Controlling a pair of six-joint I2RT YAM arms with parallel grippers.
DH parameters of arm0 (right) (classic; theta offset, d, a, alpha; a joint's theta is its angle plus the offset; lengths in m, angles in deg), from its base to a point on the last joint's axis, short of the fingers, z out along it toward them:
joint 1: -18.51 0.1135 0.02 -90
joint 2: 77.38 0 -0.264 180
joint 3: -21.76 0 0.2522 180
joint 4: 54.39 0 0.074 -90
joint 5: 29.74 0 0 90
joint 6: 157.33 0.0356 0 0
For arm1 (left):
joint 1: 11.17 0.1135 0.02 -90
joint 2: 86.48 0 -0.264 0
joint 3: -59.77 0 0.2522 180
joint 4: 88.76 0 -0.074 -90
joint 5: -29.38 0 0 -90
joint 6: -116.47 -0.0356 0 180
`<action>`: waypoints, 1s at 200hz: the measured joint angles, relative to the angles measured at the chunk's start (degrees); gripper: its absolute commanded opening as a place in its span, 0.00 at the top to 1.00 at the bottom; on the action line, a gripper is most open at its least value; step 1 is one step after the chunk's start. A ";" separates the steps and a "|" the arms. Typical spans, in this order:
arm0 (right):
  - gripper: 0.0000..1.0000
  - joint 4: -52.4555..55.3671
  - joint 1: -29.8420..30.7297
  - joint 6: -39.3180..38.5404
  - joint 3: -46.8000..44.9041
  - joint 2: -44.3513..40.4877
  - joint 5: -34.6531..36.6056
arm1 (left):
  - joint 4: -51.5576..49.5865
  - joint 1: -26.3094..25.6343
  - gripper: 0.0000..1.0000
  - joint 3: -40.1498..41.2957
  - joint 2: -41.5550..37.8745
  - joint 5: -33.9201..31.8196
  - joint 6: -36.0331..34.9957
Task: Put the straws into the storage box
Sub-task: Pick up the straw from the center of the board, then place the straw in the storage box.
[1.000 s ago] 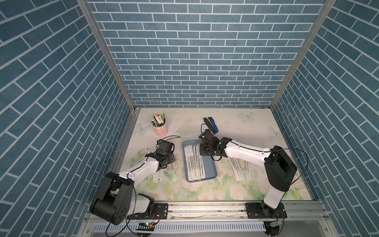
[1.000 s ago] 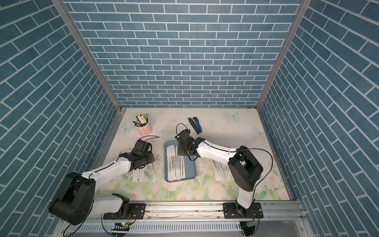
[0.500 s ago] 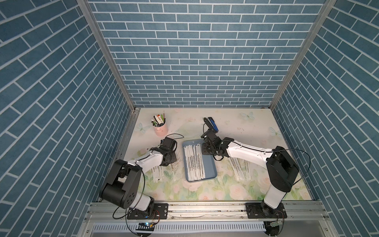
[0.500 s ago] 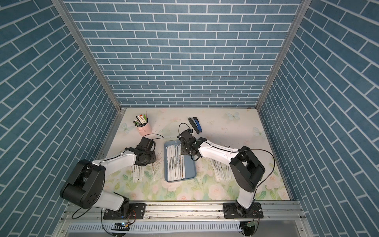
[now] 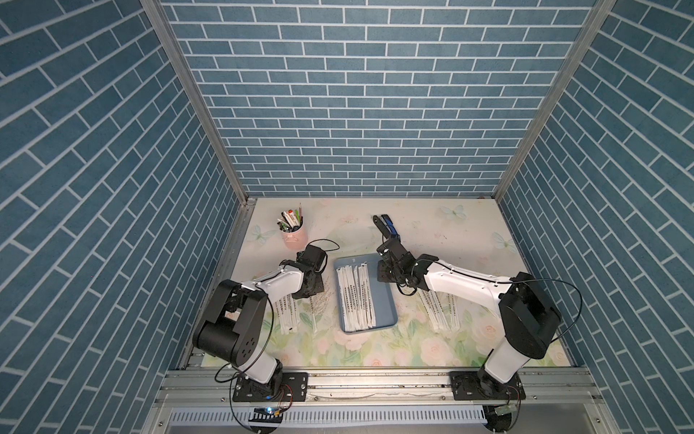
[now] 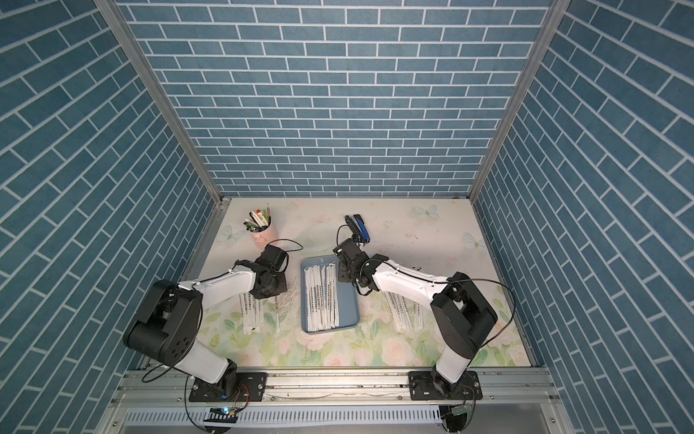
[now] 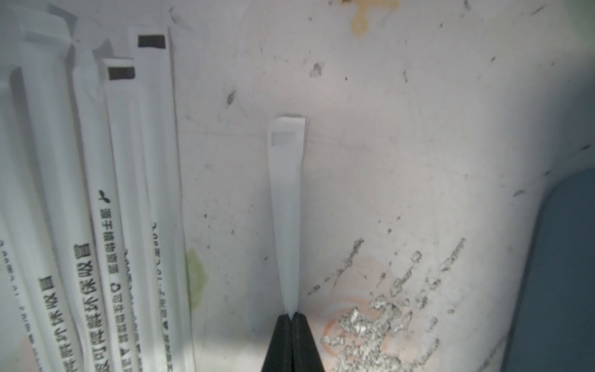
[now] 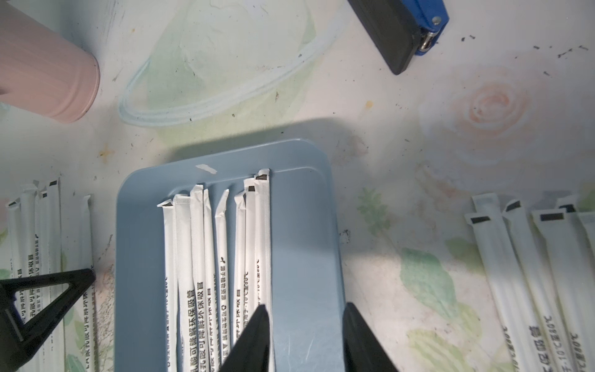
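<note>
The left gripper [image 7: 291, 317] is clenched on one straw [image 7: 286, 209], pinching its flat paper wrapper; the paper may slip or tear as it lifts, and the free end could sag and catch the rim of the box [image 5: 383, 300]. Several straws [image 5: 355, 297] lie inside the box, and loose straws [image 5: 287, 312] lie on the table [image 5: 432, 233] to either side. The right gripper [image 8: 306, 325] hangs over the box, jaws apart and empty, so the arms could collide there. The pink cup [image 5: 294, 238] and stapler [image 5: 388, 228] stand farther back, out of the way.
</note>
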 measured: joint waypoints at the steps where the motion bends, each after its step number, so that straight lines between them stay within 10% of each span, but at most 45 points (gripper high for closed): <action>1: 0.61 -0.04 0.00 0.00 -0.02 0.00 0.00 | -0.07 0.00 1.00 0.00 -0.04 0.02 0.00; 107: 0.62 -1.55 -1.75 -1.44 -2.91 -2.23 0.07 | -9.94 -6.62 1.00 -10.78 -10.01 -1.44 7.82; 200: 0.62 -0.26 -6.75 -2.54 -5.95 -9.40 2.69 | 0.85 -25.79 1.00 -24.63 13.97 1.55 16.50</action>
